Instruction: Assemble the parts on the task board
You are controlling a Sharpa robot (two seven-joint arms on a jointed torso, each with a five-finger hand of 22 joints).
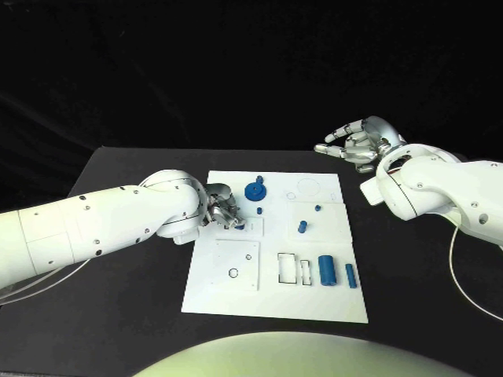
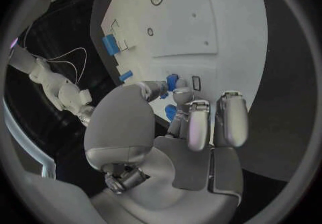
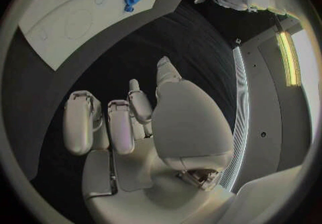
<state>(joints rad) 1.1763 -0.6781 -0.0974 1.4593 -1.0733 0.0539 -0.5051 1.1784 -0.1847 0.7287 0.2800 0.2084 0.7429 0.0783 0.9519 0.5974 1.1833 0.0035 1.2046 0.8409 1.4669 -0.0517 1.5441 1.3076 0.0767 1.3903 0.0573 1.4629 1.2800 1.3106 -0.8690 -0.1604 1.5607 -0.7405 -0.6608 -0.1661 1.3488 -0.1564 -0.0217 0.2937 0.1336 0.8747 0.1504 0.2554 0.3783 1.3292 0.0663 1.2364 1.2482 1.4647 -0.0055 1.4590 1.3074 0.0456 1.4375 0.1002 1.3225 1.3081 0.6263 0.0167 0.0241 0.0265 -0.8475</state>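
While the left hand (image 1: pixel 220 210) works over the flat white plastic task board (image 1: pixel 277 294) on the black worktop (image 1: pixel 127 259), the job looks to me only partly done. Its fingers (image 2: pixel 195 127) are pinched around a small blue plastic part (image 2: pixel 172 81), held near a little rectangular slot, at about nine o'clock from the board's middle. Whether that piece is seated yet I cannot tell.

At about twelve o'clock on the board a round blue toothed gear (image 1: pixel 255 191) sits in place, with a small blue peg (image 1: pixel 259 210) just below it. Toward three o'clock stand two more little blue pegs (image 1: pixel 302 227); they look placed, though I cannot be sure.

Toward five o'clock a fat blue cylinder (image 1: pixel 326 269) and a thinner blue rod (image 1: pixel 351 276) lie loose beside an empty rectangular cut-out, so I judge those still wait. A faint circular outline at one o'clock and a small ring hole at seven o'clock look unfilled as well.

The right hand (image 1: pixel 357 144) hovers off beyond the board's far right corner, at about one o'clock, fingers loosely curled and apart, holding nothing.
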